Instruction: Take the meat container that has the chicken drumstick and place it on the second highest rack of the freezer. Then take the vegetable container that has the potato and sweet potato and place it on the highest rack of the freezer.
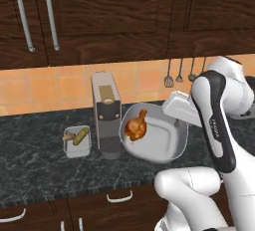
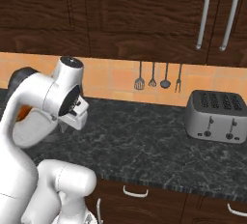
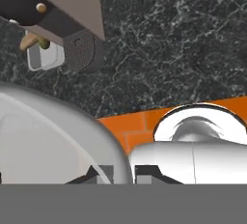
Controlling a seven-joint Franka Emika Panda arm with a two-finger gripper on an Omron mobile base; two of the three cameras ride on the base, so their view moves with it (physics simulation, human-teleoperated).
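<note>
Meat container [image 1: 162, 140] lifted; jaws' grip hidden behind it.

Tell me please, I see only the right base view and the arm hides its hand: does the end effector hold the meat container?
Observer: Yes. In the hand view the end effector is shut on the rim of the meat container.
Operator: Is the chicken drumstick inside it?
Observer: Yes, the chicken drumstick lies in it, and the container is tilted toward the left base camera.
Operator: Where is the vegetable container?
Observer: The vegetable container stands on the counter, just left of the coffee machine.
</note>
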